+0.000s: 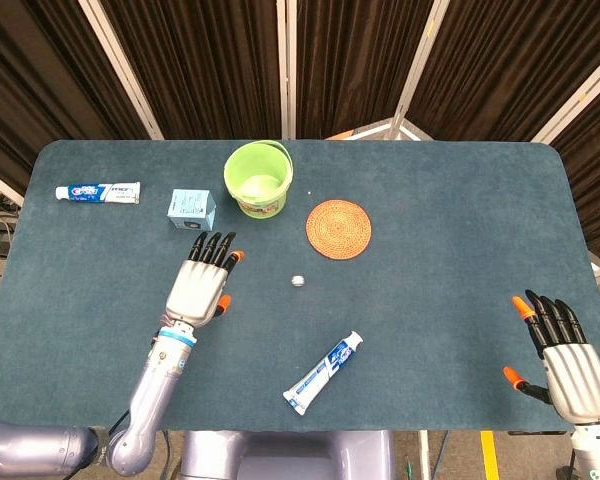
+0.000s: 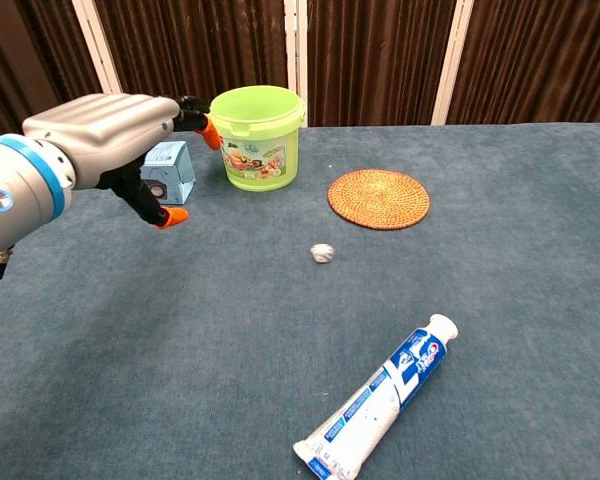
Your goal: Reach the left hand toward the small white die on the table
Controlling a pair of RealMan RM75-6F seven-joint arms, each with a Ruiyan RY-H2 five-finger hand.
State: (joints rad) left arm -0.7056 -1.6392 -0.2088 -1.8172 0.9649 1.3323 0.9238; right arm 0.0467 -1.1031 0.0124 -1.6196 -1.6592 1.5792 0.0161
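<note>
The small white die [image 1: 298, 281] lies on the blue table [image 1: 430, 200], in front of the wicker coaster; in the chest view the die [image 2: 323, 253] looks blurred. My left hand [image 1: 202, 282] hovers well to the left of it, fingers spread and empty; the chest view shows that left hand [image 2: 115, 140] raised above the table, thumb hanging down. At the table's near right corner my right hand [image 1: 563, 357] is open with its fingers apart, holding nothing.
A green bucket [image 1: 257, 180] stands at the back, a small blue box [image 1: 191, 209] to its left, and a toothpaste tube [image 1: 98, 192] at the far left. A round wicker coaster [image 1: 338, 229] lies mid-table. Another toothpaste tube [image 1: 324, 373] lies near the front edge.
</note>
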